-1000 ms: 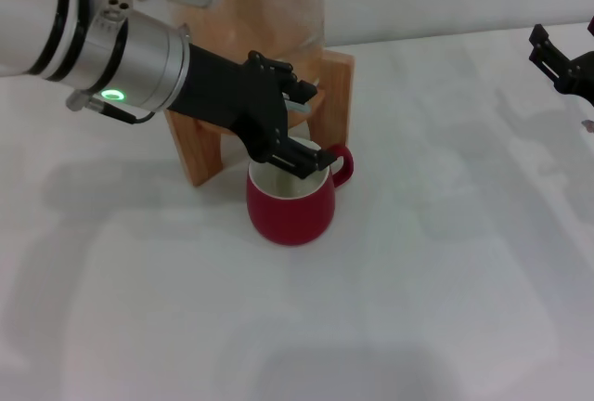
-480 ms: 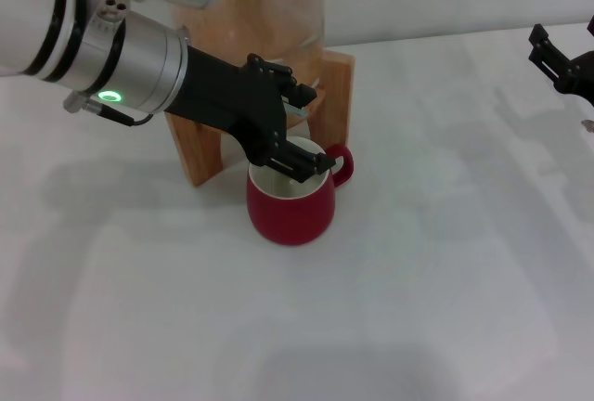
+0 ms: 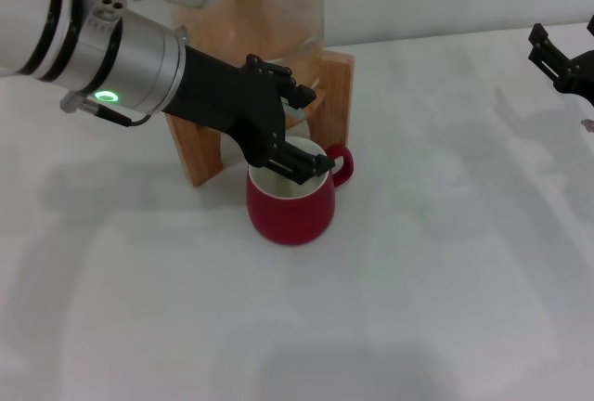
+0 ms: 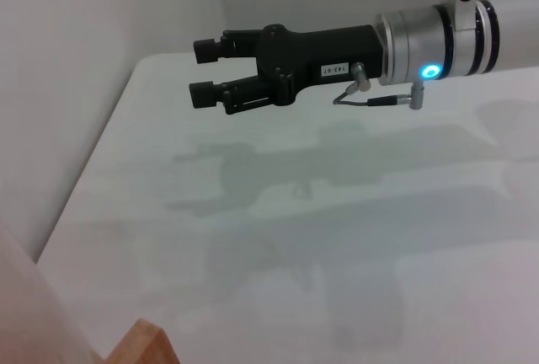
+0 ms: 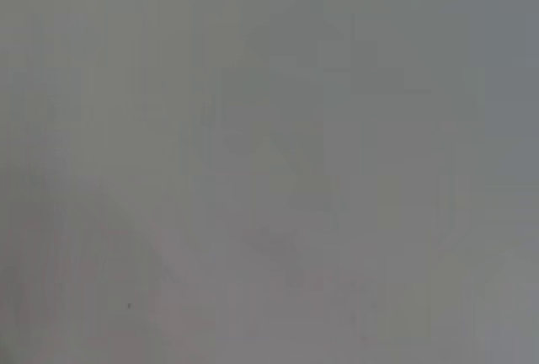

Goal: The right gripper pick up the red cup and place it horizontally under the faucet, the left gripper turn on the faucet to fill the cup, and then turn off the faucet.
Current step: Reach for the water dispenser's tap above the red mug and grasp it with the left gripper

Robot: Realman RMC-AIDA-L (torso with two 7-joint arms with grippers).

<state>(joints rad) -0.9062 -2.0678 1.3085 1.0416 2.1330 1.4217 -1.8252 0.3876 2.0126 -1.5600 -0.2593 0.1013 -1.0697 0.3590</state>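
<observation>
Steel arm with the green light comes in from the left, and the left gripper (image 3: pixel 295 132) at its end sits right at the front of the wooden stand (image 3: pixel 336 95), where the tap must be; the tap itself is hidden behind the black claw, so I cannot see the lever or say which way it lies. The fingers (image 3: pixel 306 161) look spread, one set up by the stand and the lower set hanging over the cup's mouth, though whether they touch the lever I cannot tell. Directly below the claw stands the red cup (image 3: pixel 290 204), upright on the table (image 3: pixel 418 262), its rim just under the lower fingers and its handle pointing away to the claw's right. That puts this arm far nearer the tap than the other. Above, the glass jar (image 3: pixel 269 2) rises from the stand. To my eye the step in hand is working the tap, with little room between fingers, stand and rim. Far to the right, well apart, the right gripper (image 4: pixel 209 70) hangs parked over bare table, its fingers wide open and holding nothing.
</observation>
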